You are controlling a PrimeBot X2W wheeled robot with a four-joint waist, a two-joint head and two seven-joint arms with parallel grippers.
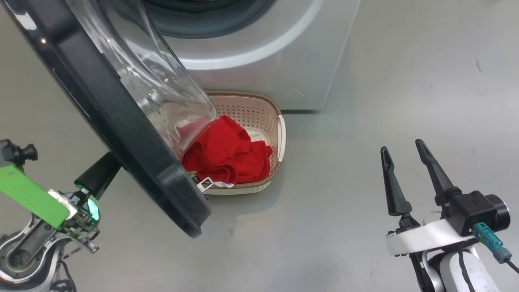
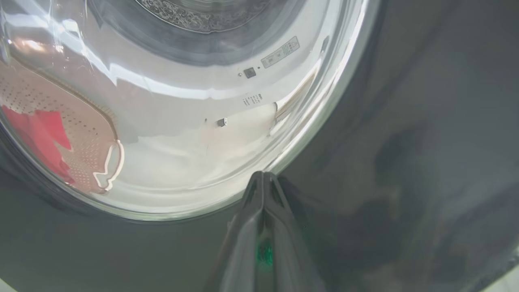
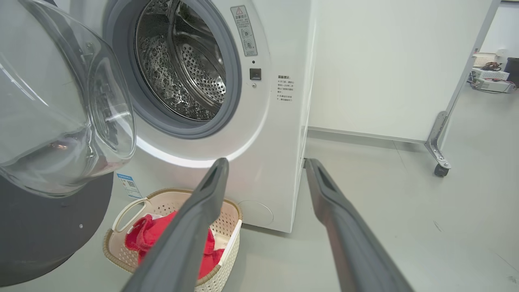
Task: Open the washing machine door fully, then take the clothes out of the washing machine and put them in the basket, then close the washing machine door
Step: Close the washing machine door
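**Unloading appears done; door-closing step in hand**

Left: the left tool point(image 2: 262, 176) is pinched shut with nothing between its fingers. Its tip is set against the black outer face of the door point(image 1: 129, 138), just beside the edge of the glass window point(image 2: 170, 121). In the left wrist view it appears to touch the face. The door stands swung out from the machine, and in the head view it overhangs the basket point(image 1: 251, 113).

Centre: the clothes point(image 1: 227, 154) lie heaped in the basket, which sits on the floor point(image 1: 365, 101) close against the foot of the washing machine point(image 1: 263, 61). In the right wrist view, the visible part of the drum point(image 3: 182, 77) holds no garment.

Right: the right tool point(image 1: 401, 146) is spread wide and holds nothing. It hovers over bare floor, well apart from the machine and basket.

Assessment: the step in hand is judged to be closing the door. The next move calls for the left tool to press the door face round toward the opening until it shuts fully. The glass window must pass over the basket and clothes without catching. The closed tip may slide on the glossy face.
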